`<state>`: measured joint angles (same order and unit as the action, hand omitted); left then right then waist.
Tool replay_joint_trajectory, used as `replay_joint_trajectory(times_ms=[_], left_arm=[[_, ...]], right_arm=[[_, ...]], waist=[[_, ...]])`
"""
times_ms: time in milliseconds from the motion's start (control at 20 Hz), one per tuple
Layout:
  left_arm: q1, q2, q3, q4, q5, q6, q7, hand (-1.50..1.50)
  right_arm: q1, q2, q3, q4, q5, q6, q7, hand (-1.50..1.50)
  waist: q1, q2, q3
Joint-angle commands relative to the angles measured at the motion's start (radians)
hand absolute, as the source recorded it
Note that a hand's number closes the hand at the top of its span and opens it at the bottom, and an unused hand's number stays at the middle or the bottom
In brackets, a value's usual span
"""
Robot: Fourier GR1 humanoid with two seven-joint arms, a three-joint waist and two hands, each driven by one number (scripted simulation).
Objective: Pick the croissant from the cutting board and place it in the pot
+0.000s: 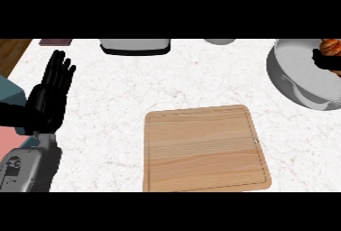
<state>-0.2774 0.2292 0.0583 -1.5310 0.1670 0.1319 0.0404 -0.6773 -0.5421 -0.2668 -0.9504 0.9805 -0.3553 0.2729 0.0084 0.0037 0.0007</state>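
Note:
The wooden cutting board (203, 149) lies in the middle of the counter with nothing on it. The grey pot (293, 74) stands at the far right, cut by the view's edge. Over its inside, the brown croissant (329, 45) shows at the edge, with the dark fingers of my right hand (328, 61) curled against it from below; the rest of that hand is out of view. My left hand (52, 88) rests open at the far left, fingers straight and pointing up, well away from the board.
A grey appliance (135, 46) sits at the back edge, with a pale round object (220, 41) to its right. A small dark item (54, 42) lies at the back left beside a wooden strip (12, 54). White marble counter (113, 117) surrounds the board.

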Motion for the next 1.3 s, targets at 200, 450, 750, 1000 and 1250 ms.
replay_joint_trajectory(times_ms=[200,450,750,1000,1250], left_arm=[[-0.001,-0.030,-0.008,0.053,-0.029,-0.010,-0.065,0.00],[-0.006,-0.018,-0.010,-0.033,0.002,-0.028,0.017,0.00],[-0.025,-0.032,-0.011,0.024,-0.024,-0.014,-0.022,0.00],[-0.037,-0.034,-0.005,0.001,-0.013,-0.012,0.009,0.00],[-0.011,-0.060,-0.039,-0.045,-0.047,0.025,0.034,0.00]], right_arm=[[-0.134,-0.093,-0.088,0.411,-0.043,-0.125,-0.235,1.50],[-0.178,-0.131,-0.090,0.584,-0.021,-0.096,-0.262,1.50],[-0.168,-0.099,-0.210,0.667,-0.188,0.052,-0.362,-1.50],[-0.198,-0.147,-0.212,0.693,-0.198,0.101,-0.514,-1.50],[-0.203,-0.093,-0.330,0.675,-0.331,0.048,-0.627,-1.50]], waist=[[0.017,0.008,0.000],[0.034,0.011,0.002],[0.028,0.014,0.003],[0.034,0.013,0.003],[0.034,0.011,0.004]])
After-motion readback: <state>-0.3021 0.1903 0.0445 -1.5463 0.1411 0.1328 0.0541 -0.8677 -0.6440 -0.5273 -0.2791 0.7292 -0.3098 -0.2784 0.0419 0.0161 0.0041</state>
